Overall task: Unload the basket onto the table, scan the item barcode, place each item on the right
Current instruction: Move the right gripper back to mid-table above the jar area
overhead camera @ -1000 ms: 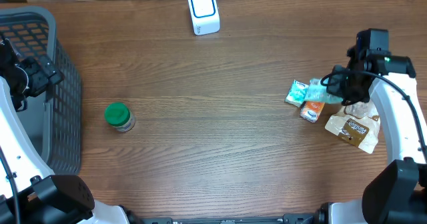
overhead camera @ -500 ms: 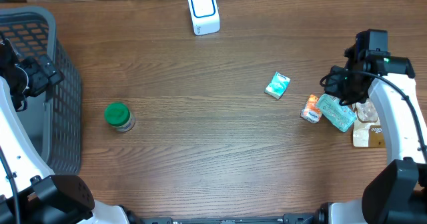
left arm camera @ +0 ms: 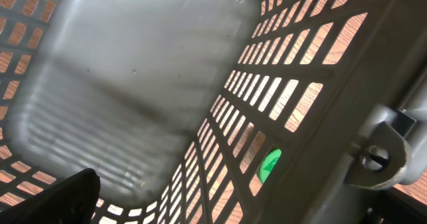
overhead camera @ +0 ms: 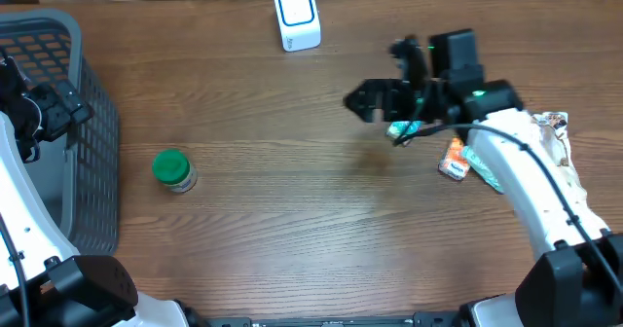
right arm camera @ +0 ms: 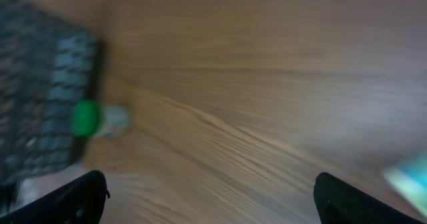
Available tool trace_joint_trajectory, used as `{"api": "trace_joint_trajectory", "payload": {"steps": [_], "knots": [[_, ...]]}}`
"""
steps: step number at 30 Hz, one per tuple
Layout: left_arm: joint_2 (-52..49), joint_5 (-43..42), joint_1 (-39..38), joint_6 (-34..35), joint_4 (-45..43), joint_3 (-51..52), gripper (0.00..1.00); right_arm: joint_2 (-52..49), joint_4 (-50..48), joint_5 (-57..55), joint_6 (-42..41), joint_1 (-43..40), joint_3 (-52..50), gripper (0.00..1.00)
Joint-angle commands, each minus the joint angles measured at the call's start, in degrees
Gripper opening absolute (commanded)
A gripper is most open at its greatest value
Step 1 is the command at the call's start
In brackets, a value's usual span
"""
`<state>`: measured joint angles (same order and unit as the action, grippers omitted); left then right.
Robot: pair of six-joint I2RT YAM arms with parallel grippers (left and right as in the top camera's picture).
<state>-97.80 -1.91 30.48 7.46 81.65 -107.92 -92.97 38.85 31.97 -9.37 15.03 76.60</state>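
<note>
Nearest, a green-lidded jar (overhead camera: 173, 168) stands left on the counter (overhead camera: 292, 235) and an orange packet (overhead camera: 454, 160) lies right, a small teal packet (overhead camera: 398, 129) just beyond it. Above that packet the right end effector (overhead camera: 382, 76) hangs empty, fingers wide apart. The left end effector (overhead camera: 60, 111), likewise spread, is over the basket (overhead camera: 95, 171), and the barcode scanner (overhead camera: 297, 16) stands farthest.
</note>
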Motion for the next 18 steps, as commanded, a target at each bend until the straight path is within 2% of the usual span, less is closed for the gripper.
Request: {"api": "trace_joint_trajectory", "payload": {"steps": [1, 5, 8, 13, 16, 18], "knots": [[-0.46, 0.59, 0.24, -0.42, -0.04, 0.09, 1.00, -0.87, -2.71, 0.26, -1.90, 5.86, 1.36, 1.00], [-0.46, 0.57, 0.24, -0.42, -0.04, 0.09, 1.00, -2.03, 0.13, -19.06, -9.49, 11.17, 1.36, 1.00], [-0.46, 0.57, 0.24, -0.42, -0.04, 0.09, 1.00, -2.91, 1.70, -26.40, -16.48, 12.09, 0.92, 1.00], [-0.46, 0.57, 0.24, -0.42, -0.04, 0.09, 1.00, -5.38, -0.81, -26.80, -20.35, 12.07, 0.35, 1.00], [-0.46, 8.33, 0.24, -7.76, -0.13, 0.09, 1.00, -7.17, -1.42, -26.80, -20.68, 12.24, 0.33, 1.00], [-0.46, 11.30, 0.24, -8.79, -0.22, 0.09, 1.00, -8.48, -1.36, -26.80, -20.65, 12.28, 0.33, 1.00]]}}
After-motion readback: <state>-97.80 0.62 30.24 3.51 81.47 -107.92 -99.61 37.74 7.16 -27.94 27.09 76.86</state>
